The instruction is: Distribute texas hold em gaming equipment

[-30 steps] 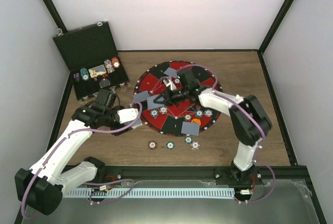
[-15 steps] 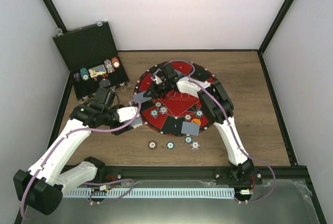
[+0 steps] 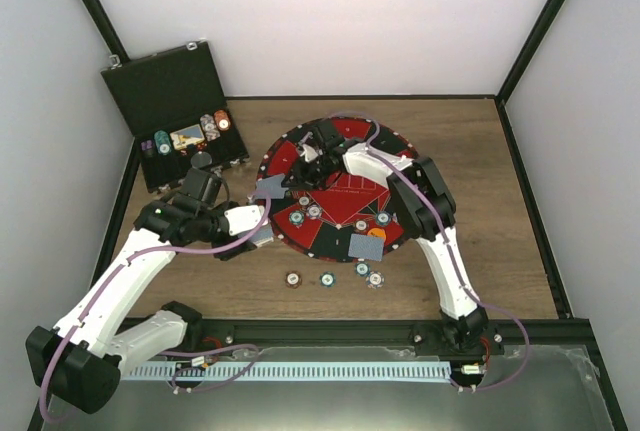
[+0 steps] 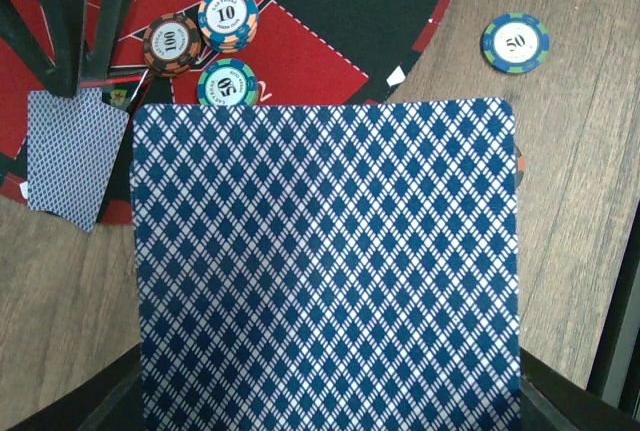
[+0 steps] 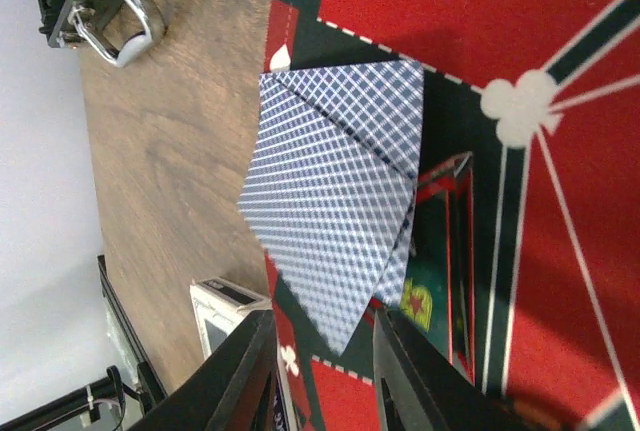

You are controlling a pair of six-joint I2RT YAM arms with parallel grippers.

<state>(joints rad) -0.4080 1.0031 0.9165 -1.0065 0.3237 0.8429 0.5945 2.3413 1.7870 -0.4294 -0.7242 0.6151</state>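
Observation:
My left gripper (image 3: 258, 231) is shut on a deck of blue diamond-backed playing cards (image 4: 325, 261) that fills the left wrist view and hides its fingers. It hovers at the left rim of the round mat (image 3: 345, 183). My right gripper (image 3: 301, 172) is open low over the mat's left side. Two overlapping grey-blue cards (image 5: 340, 181) lie just past its fingertips (image 5: 255, 371), at the mat's edge (image 3: 270, 188). Three chips (image 4: 228, 17) lie on the mat near the left gripper. One chip (image 4: 515, 43) lies on the wood.
The open black case (image 3: 180, 116) with chips stands at the far left. More chips (image 3: 372, 221), an orange disc (image 3: 377, 234) and a card (image 3: 366, 245) lie on the mat's near side. Several chips (image 3: 327, 278) lie on the wood in front.
My right arm came down over the mat with a card, which now lies at the mat's left edge. The left arm has barely moved.

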